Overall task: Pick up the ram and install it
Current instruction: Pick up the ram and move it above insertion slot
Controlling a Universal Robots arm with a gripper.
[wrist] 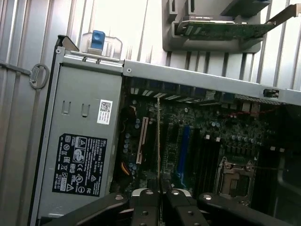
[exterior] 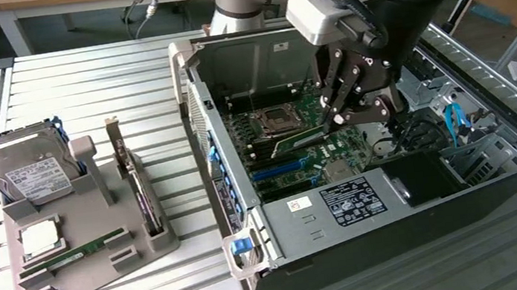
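Note:
My gripper [exterior: 339,122] is inside the open computer case [exterior: 228,194], shut on the ram [exterior: 298,140]. The ram is a thin green stick, held tilted just above the motherboard [exterior: 286,164] beside the CPU socket [exterior: 275,119]. In the wrist view the ram [wrist: 159,141] shows edge-on as a thin pale line running out from between my fingertips [wrist: 146,203] over the expansion slots [wrist: 207,160]. I cannot tell whether it touches a slot. A twin green stick [exterior: 78,253] lies in the grey holder [exterior: 86,276] on the exterior view's left.
The grey holder also carries a silver hard drive [exterior: 32,171] and an upright dark expansion card [exterior: 135,184], [wrist: 221,29]. A labelled power supply [exterior: 347,204], [wrist: 80,155] fills the case's near corner. Blue cables [exterior: 454,127] and drive bays sit at the exterior view's right. Everything rests on a ribbed metal table [exterior: 80,86].

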